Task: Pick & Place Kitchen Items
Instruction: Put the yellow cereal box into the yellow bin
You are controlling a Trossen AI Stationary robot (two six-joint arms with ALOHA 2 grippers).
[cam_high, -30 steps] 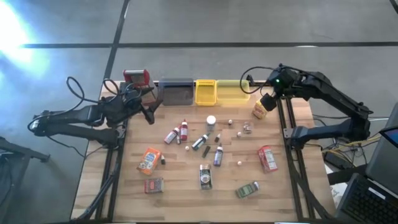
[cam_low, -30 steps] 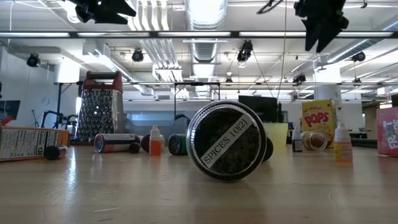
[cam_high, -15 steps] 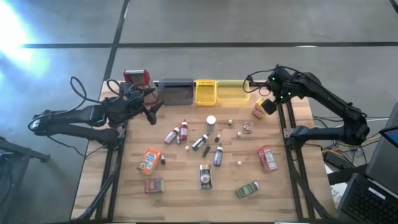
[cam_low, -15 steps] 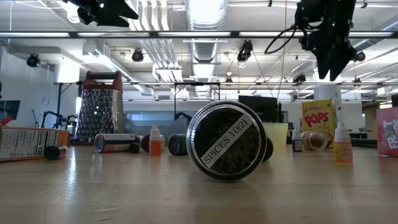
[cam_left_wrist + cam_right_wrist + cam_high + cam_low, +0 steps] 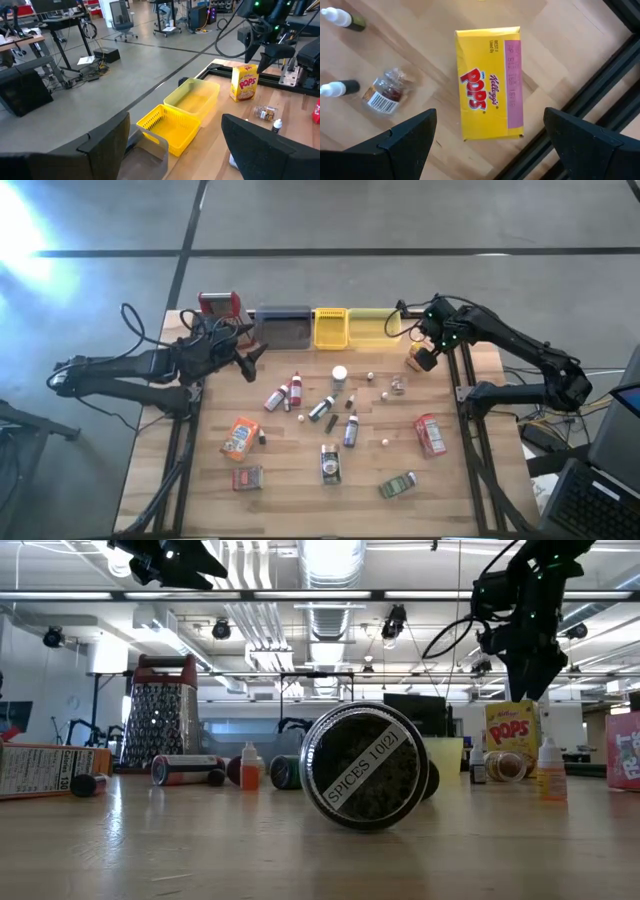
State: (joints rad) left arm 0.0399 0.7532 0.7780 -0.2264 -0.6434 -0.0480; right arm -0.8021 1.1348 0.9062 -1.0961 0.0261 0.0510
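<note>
Several small kitchen items lie loose on the wooden table: spice bottles (image 5: 297, 388), an orange packet (image 5: 240, 437), a red packet (image 5: 432, 434), small tins (image 5: 330, 463) and a tiny glass jar (image 5: 398, 387). A yellow Pops box (image 5: 416, 362) stands upright near the far right corner. My right gripper (image 5: 432, 343) hangs open just above that box (image 5: 490, 82), one finger on either side, touching nothing. My left gripper (image 5: 252, 358) hovers open over the far left of the table, near the grey tray (image 5: 284, 328).
Along the far edge stand a red-topped grater (image 5: 220, 305), the grey tray, a yellow basket (image 5: 331, 327) and a pale yellow-green tray (image 5: 375, 328). A black frame rail (image 5: 462, 380) runs close beside the Pops box. A round spice jar (image 5: 365, 765) lies close to the low camera.
My right gripper has come down and shifted a little toward the table's left and near side, ending just over the Pops box, still open. My left arm has edged slightly toward the right. No item has moved.
</note>
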